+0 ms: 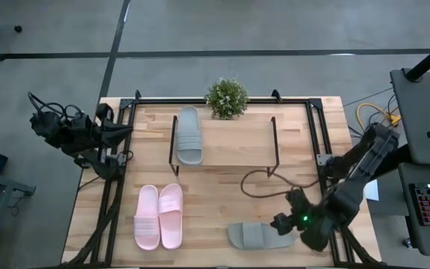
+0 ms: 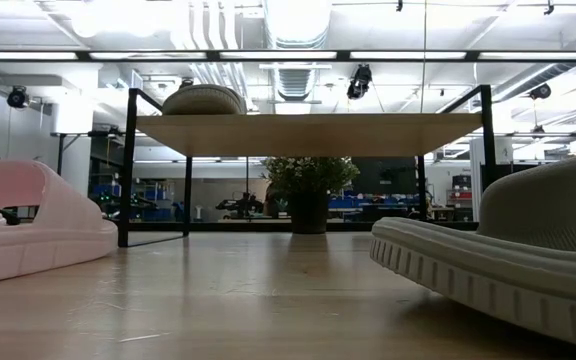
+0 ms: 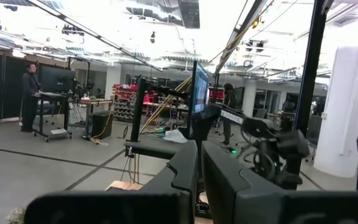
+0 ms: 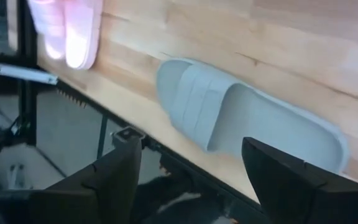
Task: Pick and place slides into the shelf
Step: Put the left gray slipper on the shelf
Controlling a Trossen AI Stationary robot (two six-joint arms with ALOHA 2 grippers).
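The left tool [image 1: 125, 133], fingers pressed together, waits at the table's [image 1: 222, 194] left edge. One grey-green slide [image 1: 188, 135] lies on the light wooden shelf [image 1: 237, 140]; the pale pink pair [image 1: 159, 216] and second grey-green slide [image 4: 241, 115] lie on the table. The right tool [image 1: 282, 222] gapes wide beside that slide.

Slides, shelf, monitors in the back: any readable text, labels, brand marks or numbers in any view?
None readable.
Grey-green slide by the right end effector: strap shows ridges only, no mark.
Pink slides: plain.
Shelf: bare wood.
Monitor in the left wrist view: too blurred.
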